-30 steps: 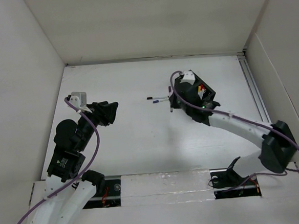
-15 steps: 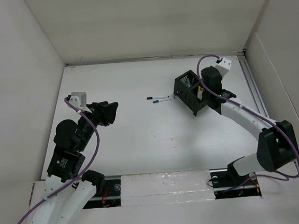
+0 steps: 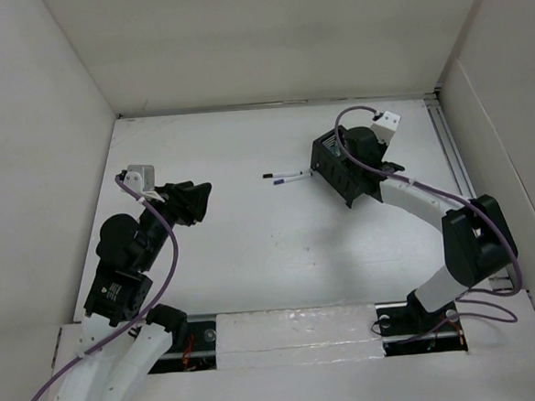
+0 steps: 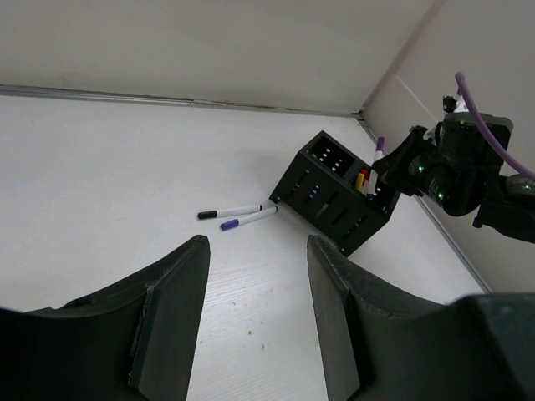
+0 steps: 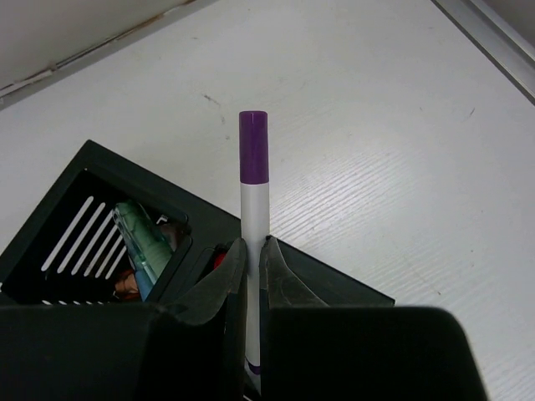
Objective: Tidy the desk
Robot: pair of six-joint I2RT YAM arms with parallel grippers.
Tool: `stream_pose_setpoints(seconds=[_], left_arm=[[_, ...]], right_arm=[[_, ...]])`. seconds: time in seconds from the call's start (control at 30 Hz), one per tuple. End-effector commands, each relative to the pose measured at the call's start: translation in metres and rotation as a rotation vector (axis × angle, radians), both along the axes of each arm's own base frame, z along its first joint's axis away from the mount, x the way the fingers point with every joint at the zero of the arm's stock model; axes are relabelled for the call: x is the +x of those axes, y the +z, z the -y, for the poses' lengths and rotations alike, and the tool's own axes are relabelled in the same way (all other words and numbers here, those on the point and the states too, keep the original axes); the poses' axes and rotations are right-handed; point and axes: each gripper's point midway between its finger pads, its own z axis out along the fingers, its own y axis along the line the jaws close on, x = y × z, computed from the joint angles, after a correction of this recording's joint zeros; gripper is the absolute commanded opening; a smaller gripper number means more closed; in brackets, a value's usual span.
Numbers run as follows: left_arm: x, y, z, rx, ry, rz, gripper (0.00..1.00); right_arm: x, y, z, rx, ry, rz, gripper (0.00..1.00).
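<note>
Where white walls enclose it, white desk

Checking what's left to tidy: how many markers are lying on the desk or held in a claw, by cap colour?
Purple-capped: 2, loose marker and held marker in right claw
Black-capped: 1, second loose marker
Total: 3

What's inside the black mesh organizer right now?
The organizer holds a teal pen in one compartment and yellow and red markers in another. The right gripper, shut on a purple-capped marker, covers the rest from above. The compartment floors are hidden.
</note>
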Motion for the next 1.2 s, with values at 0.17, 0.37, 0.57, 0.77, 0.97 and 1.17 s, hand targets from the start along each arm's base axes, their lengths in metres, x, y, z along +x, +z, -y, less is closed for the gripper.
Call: stream_pose_setpoints(seconds=[0.17, 0.37, 0.57, 0.77, 0.97, 1.17], left_arm=[[0.000, 0.011, 0.001, -0.009, -0.011, 0.051, 0.46], [0.000, 0.011, 0.001, -0.007, -0.010, 0.050, 0.46], [0.000, 0.011, 0.001, -0.008, -0.013, 0.053, 0.46], [-0.001, 0.011, 0.002, -0.008, -0.014, 0.052, 0.46], [-0.001, 0.012, 0.001, -0.009, -0.013, 0.054, 0.46], [-0.001, 0.011, 0.001, -0.008, -0.011, 0.053, 0.46]], right_arm=[[-0.008, 0.022, -0.013, -0.012, -0.050, 0.094, 0.22], [-0.013, 0.045, -0.031, 0.055, 0.042, 0.131, 0.51], [-0.020, 0.055, -0.094, 0.119, 0.272, 0.125, 0.24], [-0.020, 0.015, -0.172, 0.131, 0.444, -0.021, 0.00], [-0.004, -0.050, -0.198, 0.090, 0.442, -0.199, 0.35], [0.010, -0.086, -0.210, 0.064, 0.422, -0.288, 0.46]])
